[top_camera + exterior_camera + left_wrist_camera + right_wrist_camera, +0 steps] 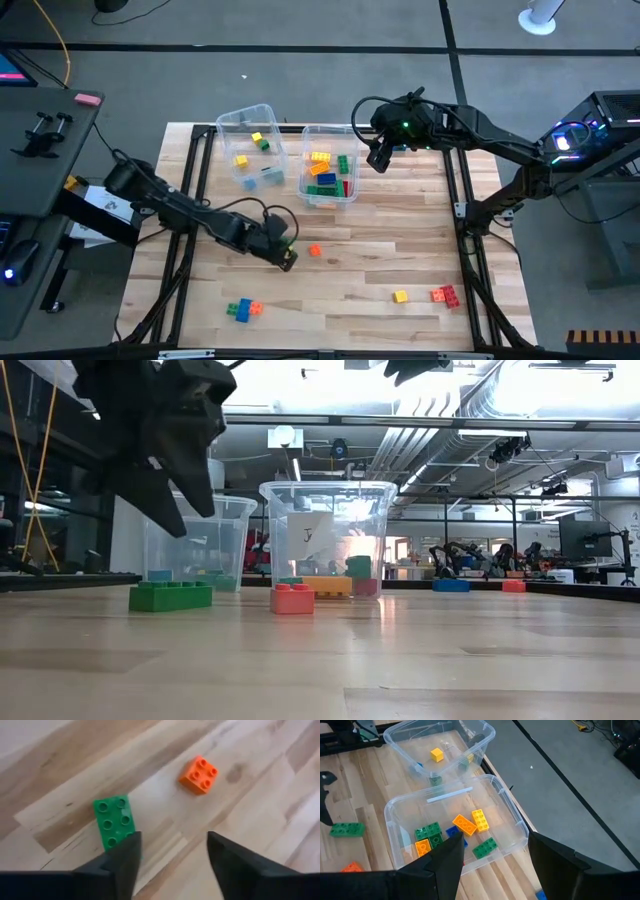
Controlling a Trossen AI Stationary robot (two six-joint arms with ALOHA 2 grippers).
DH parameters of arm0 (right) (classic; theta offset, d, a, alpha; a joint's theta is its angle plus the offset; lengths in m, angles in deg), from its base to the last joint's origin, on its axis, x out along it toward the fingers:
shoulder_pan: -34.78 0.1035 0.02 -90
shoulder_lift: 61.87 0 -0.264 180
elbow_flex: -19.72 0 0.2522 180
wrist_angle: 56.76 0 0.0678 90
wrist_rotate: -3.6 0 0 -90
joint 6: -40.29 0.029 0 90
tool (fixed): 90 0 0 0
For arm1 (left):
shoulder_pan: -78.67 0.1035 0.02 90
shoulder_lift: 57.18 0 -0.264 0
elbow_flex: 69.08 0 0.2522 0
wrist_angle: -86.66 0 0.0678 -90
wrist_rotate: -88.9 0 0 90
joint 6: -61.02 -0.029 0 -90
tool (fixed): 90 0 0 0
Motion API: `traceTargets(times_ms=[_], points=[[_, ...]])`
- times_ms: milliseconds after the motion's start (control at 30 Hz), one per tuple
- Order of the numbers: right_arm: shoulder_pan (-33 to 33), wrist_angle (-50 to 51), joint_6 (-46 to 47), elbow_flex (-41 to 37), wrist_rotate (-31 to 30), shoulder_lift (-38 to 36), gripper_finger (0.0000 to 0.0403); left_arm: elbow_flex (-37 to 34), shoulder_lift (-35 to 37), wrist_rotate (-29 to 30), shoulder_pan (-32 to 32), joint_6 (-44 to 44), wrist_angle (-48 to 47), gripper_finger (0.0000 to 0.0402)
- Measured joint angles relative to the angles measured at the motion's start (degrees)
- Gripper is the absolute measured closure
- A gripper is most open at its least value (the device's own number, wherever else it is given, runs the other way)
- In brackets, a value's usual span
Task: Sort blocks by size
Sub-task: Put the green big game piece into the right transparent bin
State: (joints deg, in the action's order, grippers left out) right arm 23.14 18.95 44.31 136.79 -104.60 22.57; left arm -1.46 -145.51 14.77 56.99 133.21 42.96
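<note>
A long green block (111,820) lies flat on the table, studs up, with a small orange block (199,774) a little way from it. My left gripper (172,857) hangs open just above the green block (170,596), fingertips (178,510) clear of it and touching nothing. My right gripper (492,865) is open and empty, held high just to the right of the right-hand clear bin (352,195), which holds several blocks. The left-hand clear bin (268,110) holds a few small blocks.
Near the front edge lie a joined blue, orange and green row (243,309), a yellow block (400,296) and a red block (445,295). The two bins stand side by side at the far middle. The long green block and the small orange block lie between the bins and the front blocks.
</note>
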Motion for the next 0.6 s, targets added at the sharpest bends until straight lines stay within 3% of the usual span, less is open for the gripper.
traceTargets(times_ms=[100, 233, 400, 600], points=[[0.0, 0.0, 0.0, 0.0, 0.0, 0.0, 0.0185, 0.5, -0.2, -2.3, 1.2, -5.0, -0.2, 0.0143], [0.0, 0.1, 0.4, 0.0, 0.0, 0.0, 0.0185, 0.6, -0.1, -2.7, 2.5, -4.2, -2.2, 0.0104], [0.0, 0.1, 1.0, 0.0, 0.0, 0.0, 0.0185, 0.4, -2.2, -2.3, 3.0, 1.6, -8.2, 0.0097], [0.0, 0.1, 1.1, 0.0, 0.0, 0.0, 0.0185, 0.4, -5.7, -2.8, 3.0, 2.8, -3.1, 0.0096]])
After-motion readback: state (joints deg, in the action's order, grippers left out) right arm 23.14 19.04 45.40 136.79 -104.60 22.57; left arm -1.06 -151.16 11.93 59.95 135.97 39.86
